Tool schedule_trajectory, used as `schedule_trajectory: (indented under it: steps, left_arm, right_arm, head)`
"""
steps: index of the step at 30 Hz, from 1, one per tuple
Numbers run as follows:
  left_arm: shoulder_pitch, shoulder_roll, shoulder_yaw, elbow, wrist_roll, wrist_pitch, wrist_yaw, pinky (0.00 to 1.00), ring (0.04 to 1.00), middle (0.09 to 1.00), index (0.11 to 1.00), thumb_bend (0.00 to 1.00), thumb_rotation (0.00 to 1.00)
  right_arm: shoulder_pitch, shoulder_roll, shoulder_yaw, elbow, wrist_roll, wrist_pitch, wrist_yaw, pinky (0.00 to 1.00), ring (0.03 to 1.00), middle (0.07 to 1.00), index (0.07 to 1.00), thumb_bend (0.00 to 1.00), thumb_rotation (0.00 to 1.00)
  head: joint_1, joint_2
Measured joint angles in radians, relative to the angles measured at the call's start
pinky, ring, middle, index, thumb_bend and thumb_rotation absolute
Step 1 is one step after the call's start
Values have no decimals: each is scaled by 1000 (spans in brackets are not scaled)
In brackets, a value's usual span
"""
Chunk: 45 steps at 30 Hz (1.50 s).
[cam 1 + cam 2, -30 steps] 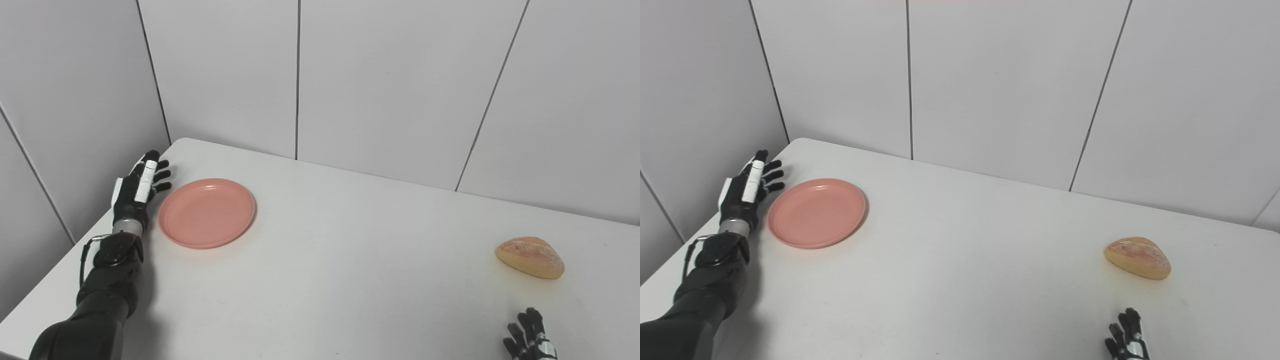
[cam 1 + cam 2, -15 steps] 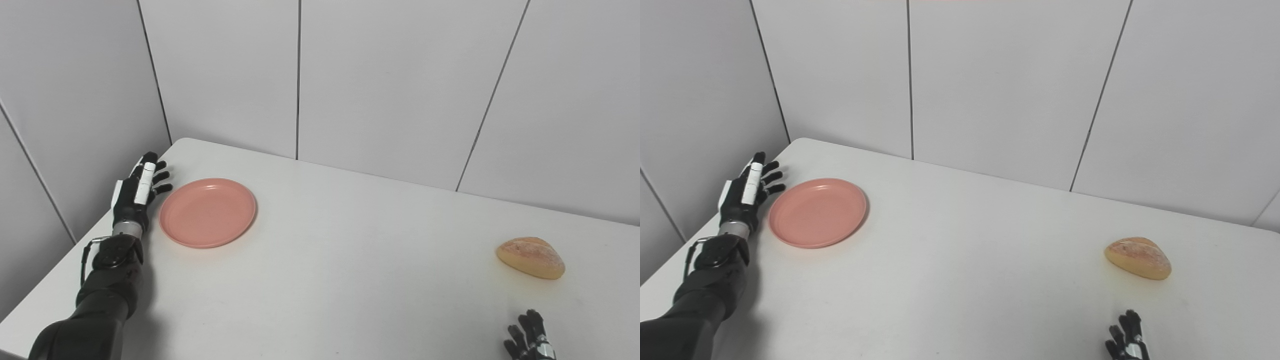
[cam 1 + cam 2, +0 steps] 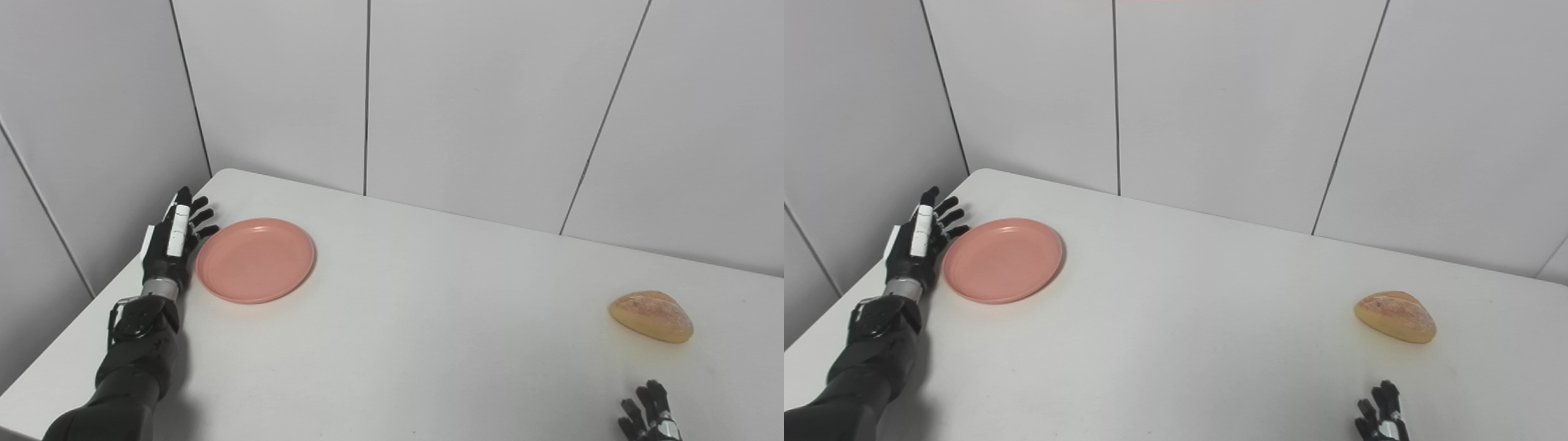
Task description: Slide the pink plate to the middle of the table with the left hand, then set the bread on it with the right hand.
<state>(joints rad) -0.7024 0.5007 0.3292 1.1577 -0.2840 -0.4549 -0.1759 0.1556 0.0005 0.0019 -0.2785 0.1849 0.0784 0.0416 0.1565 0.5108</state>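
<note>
The pink plate [image 3: 255, 260] lies flat on the white table [image 3: 429, 318] near its far left corner. My left hand [image 3: 173, 240] stands edge-on just left of the plate's rim, open, fingers stretched toward the wall, close to the rim or just touching it. The bread [image 3: 651, 315], a golden-brown roll, rests near the table's right side. My right hand [image 3: 649, 418] shows only its fingertips at the bottom edge, below the bread and apart from it; the fingers look spread and hold nothing.
Grey panelled walls close in behind the table and along its left side, right next to my left hand. The table's left edge [image 3: 73, 331] runs beside my left forearm [image 3: 135, 355].
My left hand has edged slightly right, closer to the plate's rim. The right hand has sunk a little lower in the picture. Plate and bread keep their places.
</note>
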Motion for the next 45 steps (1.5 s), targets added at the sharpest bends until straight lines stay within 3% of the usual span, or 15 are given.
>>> schedule_trajectory:
  steps: [12, 17, 24, 28, 31, 39, 45]
  left_arm:
    - [14, -26, 2, -49, -23, 3, -67, 690, 859, 871, 929, 948, 871]
    - [33, -36, -2, -96, -32, 12, -86, 722, 878, 898, 978, 932, 887]
    - [37, -39, -13, -105, -33, 13, -104, 663, 859, 896, 977, 932, 881]
    - [71, -69, -14, -207, -45, 71, -100, 711, 880, 923, 977, 952, 874]
    - [72, -89, -14, -228, -45, 106, -86, 740, 897, 947, 983, 971, 890]
    - [99, -118, -36, -309, -38, 167, -36, 724, 890, 931, 960, 988, 886]
    - [148, -153, -49, -430, -36, 246, -8, 758, 901, 942, 979, 975, 905]
  right_arm:
    - [0, 3, 1, 0, -2, 1, -1, 980, 962, 1000, 995, 774, 912]
    - [0, 7, 1, -3, -2, 4, -8, 973, 956, 998, 989, 775, 910]
    - [0, 10, 2, -4, -1, 8, -13, 968, 943, 989, 979, 787, 888]
    - [0, 12, 2, -7, -3, 17, -18, 964, 941, 988, 979, 779, 894]
    - [-1, 12, 2, -7, -4, 19, -18, 953, 940, 988, 975, 780, 896]
    - [-1, 16, 4, -10, -6, 21, -19, 949, 940, 989, 973, 794, 892]
    - [0, 16, 5, -12, -7, 22, -19, 944, 932, 981, 967, 784, 900]
  head:
    - [-9, 3]
    - [-17, 8]
    - [-23, 11]
    - [-28, 14]
    - [-31, 17]
    - [-37, 26]
    - [-40, 31]
